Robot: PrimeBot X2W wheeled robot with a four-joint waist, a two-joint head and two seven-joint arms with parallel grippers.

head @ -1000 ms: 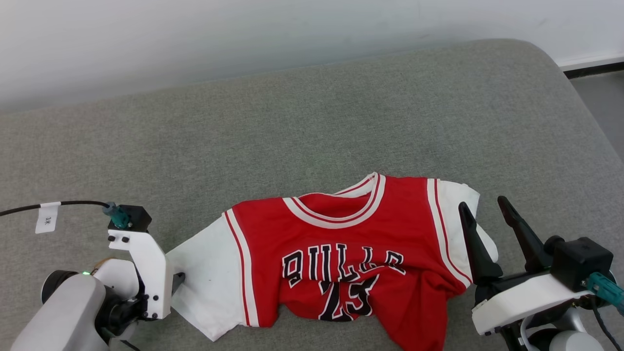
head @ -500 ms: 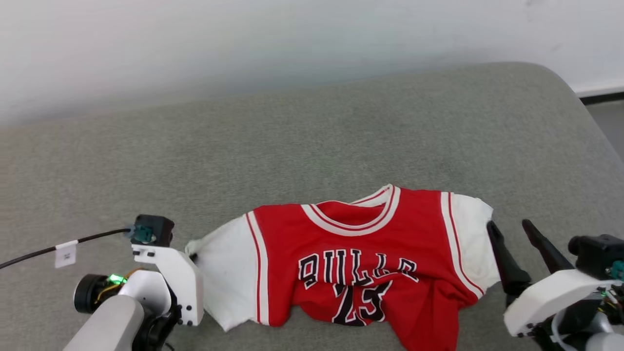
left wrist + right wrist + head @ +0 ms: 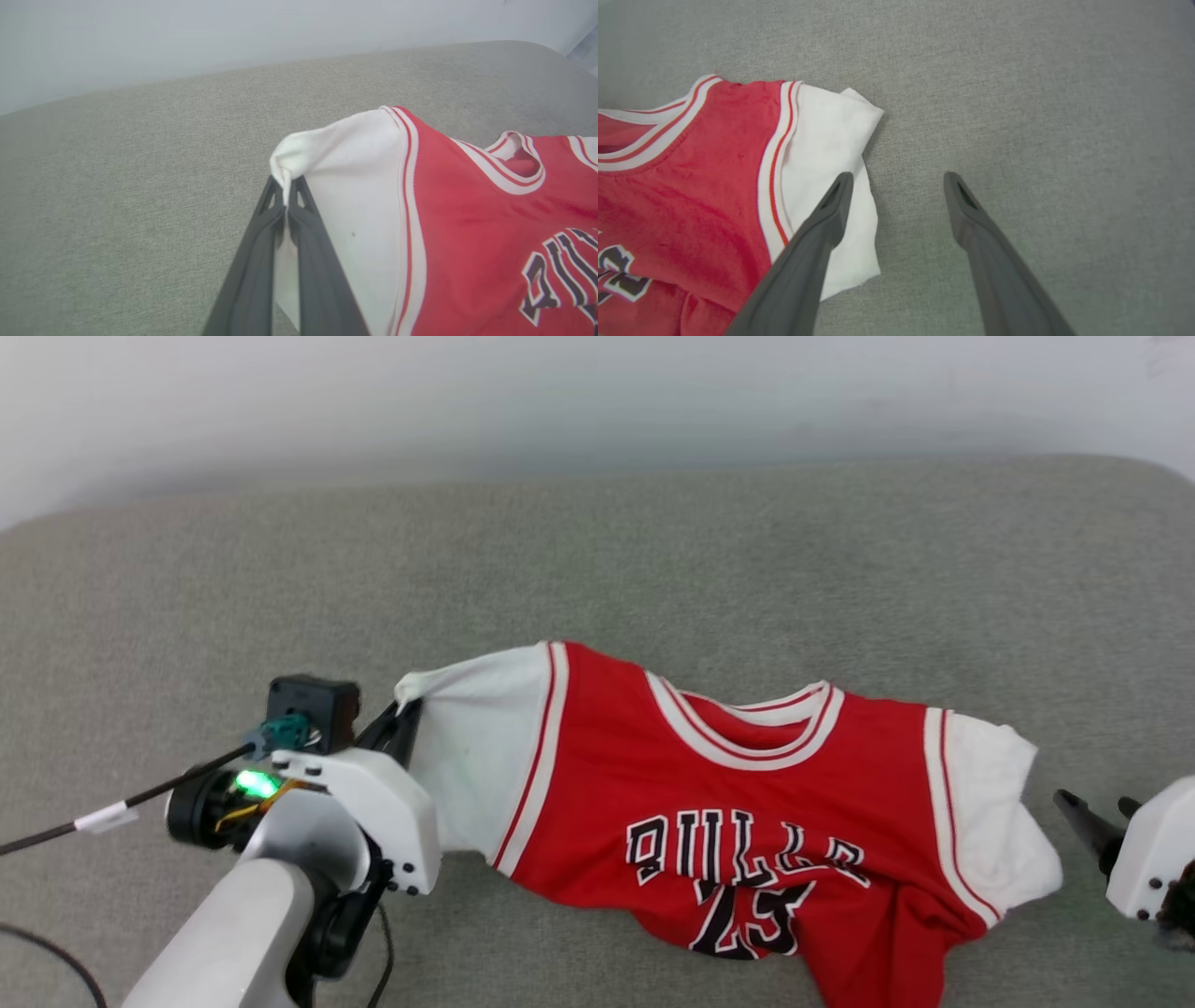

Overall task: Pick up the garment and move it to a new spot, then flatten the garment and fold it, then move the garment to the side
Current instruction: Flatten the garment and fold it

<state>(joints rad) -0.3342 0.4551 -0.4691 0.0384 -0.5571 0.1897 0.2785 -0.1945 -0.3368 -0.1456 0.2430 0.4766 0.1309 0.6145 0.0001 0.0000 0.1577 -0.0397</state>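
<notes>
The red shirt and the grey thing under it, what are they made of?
The shirt looks like soft, matte knit cloth, maybe polyester: it wrinkles and bunches limply. The grey surface looks like woven fabric over padding, judging by its fine speckled texture and rounded edge, though the padding is a guess.

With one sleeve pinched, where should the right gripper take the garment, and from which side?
The free white sleeve of the garment, at its outer hem, from the robot's right: that edge lies flat on the cushion, beside the open right gripper.
</notes>
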